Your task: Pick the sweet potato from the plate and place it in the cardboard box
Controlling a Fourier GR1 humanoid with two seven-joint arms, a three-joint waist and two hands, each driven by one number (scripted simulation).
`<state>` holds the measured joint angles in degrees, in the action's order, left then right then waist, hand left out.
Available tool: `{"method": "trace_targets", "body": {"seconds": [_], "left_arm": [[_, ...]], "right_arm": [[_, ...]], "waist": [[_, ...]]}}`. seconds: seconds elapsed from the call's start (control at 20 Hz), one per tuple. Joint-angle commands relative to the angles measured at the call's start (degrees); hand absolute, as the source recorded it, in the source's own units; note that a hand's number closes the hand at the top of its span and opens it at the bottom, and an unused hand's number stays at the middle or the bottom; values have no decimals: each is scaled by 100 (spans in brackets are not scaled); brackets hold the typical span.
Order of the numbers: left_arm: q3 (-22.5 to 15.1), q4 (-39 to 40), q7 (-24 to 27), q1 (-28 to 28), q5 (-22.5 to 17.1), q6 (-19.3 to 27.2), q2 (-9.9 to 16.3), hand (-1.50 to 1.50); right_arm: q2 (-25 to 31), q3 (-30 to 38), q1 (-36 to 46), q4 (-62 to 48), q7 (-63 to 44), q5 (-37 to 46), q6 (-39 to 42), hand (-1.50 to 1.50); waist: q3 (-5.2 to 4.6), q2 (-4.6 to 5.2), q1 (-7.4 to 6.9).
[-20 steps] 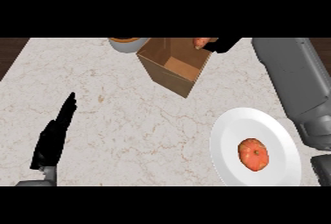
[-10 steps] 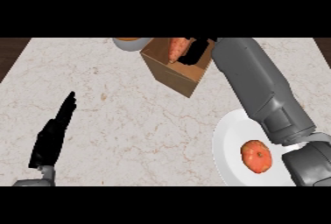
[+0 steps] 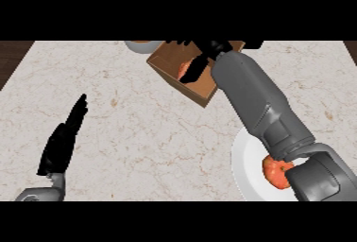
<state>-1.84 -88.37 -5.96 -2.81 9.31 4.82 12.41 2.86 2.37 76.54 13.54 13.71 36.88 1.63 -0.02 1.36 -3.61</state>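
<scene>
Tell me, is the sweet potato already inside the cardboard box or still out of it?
Inside: the orange sweet potato shows between the walls of the open cardboard box, under the right hand. Whether the fingers hold it, I cannot tell.

The right hand [image 3: 199,59] sits over the open cardboard box [image 3: 174,75], whose brown walls hem it in on the near and left sides. A grey bowl [image 3: 141,46] stands just left of the box. Bare counter [image 3: 140,127] lies wide open left of the arm toward the resting left hand [image 3: 61,142].

Right hand [image 3: 200,56] is over sweet potato [image 3: 185,70] inside cardboard box [image 3: 182,75]; left hand [image 3: 61,142] rests open.
</scene>
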Motion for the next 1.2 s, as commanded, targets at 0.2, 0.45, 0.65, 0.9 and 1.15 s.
{"method": "trace_targets", "body": {"seconds": [0.2,0.45,0.65,0.9,1.15], "left_arm": [[111,-13,-48,-12,-54,-56,62,0],[118,-19,63,28,-155,-193,78,0],[98,-49,22,92,-9,-92,80,0],[30,-155,-120,-85,44,-20,-20,0],[114,-71,142,93,-69,-143,42,0]], "right_arm": [[-1,1209,206,142,121,-1080,-641,-150],[573,1930,42,51,505,-1765,-229,-150],[1132,2372,-118,-15,639,-2173,130,-150],[1963,2678,-122,-156,362,-2345,54,-150],[2859,2928,-605,-257,693,-2553,858,-150]], "waist": [[5,2,-29],[8,41,-68],[10,28,-19],[15,64,-53],[23,114,-98]]}}
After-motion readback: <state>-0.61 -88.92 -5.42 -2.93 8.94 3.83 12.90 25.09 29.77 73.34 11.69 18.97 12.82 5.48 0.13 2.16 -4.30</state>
